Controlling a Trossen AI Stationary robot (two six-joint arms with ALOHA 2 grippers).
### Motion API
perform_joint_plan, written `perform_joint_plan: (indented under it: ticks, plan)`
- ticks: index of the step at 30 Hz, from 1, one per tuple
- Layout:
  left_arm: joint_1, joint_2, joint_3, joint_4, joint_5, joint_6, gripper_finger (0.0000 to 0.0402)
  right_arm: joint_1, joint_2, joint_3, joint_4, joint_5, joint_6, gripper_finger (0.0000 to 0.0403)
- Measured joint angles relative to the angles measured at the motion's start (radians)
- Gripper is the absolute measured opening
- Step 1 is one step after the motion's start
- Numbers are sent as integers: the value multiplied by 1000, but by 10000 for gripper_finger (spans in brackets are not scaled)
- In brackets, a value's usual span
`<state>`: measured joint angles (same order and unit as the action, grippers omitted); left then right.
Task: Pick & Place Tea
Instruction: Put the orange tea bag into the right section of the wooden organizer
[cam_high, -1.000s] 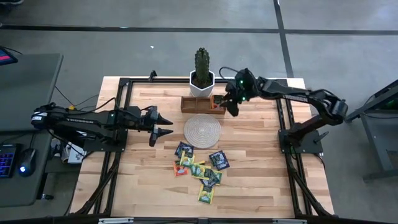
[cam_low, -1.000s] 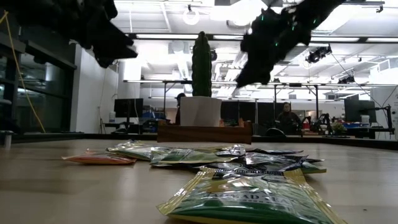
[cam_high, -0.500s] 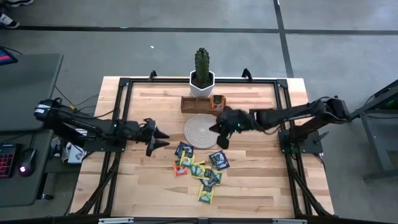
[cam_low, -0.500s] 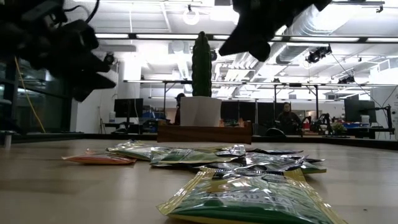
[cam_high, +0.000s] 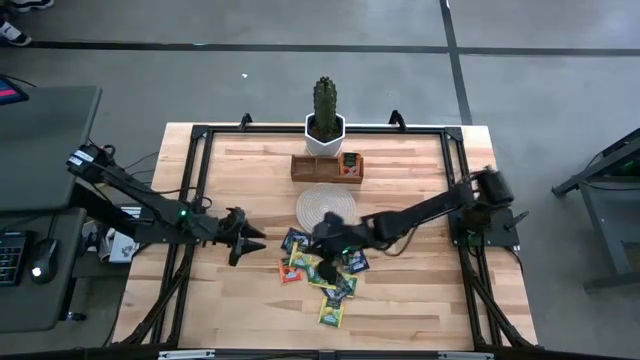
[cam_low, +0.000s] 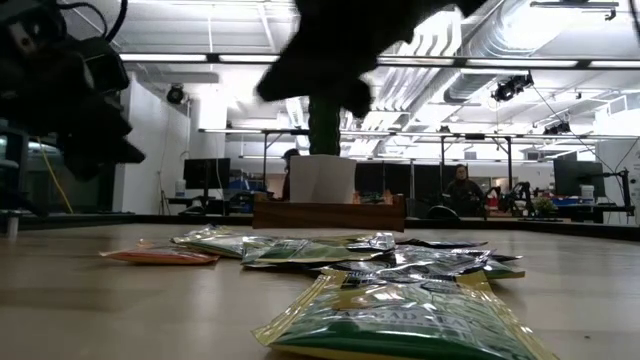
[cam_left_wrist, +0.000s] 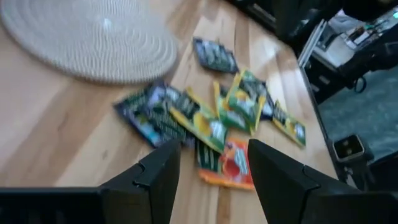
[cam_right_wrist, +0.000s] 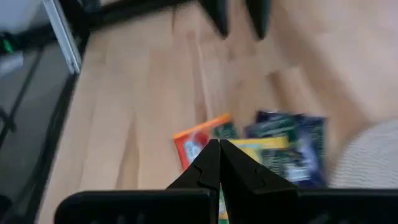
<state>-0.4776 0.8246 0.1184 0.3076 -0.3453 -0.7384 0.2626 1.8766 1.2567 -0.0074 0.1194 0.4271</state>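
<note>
- Over the heap of small flat square tea sachets (cam_high: 322, 270) on the pale wooden table (cam_high: 400, 290), the right hand (cam_high: 328, 243) hangs with fingers pressed together, empty.
- Just beside the heap, the left hand (cam_high: 250, 243) is spread.
- Risk: descending shut, it would likely scatter sachets rather than grip one.
- The arms could collide.
</note>
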Motion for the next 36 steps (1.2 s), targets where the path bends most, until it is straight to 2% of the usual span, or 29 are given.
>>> perform_joint_plan:
  ticks: [7,13,22,31,36]
  plan:
    - [-60,94,0,1,-7,-120,185,14,224,266,-206,-54,-35,0]
    - [-67,184,1,48,-6,-213,185,39,323,367,-251,-76,-36,0]
    - [-67,343,10,226,28,-236,185,54,344,371,-265,-74,-25,0]
    - [-67,513,105,232,55,-236,185,53,350,371,-275,-68,-43,0]
    - [-66,561,115,260,56,-241,185,52,367,371,-273,-72,-43,0]
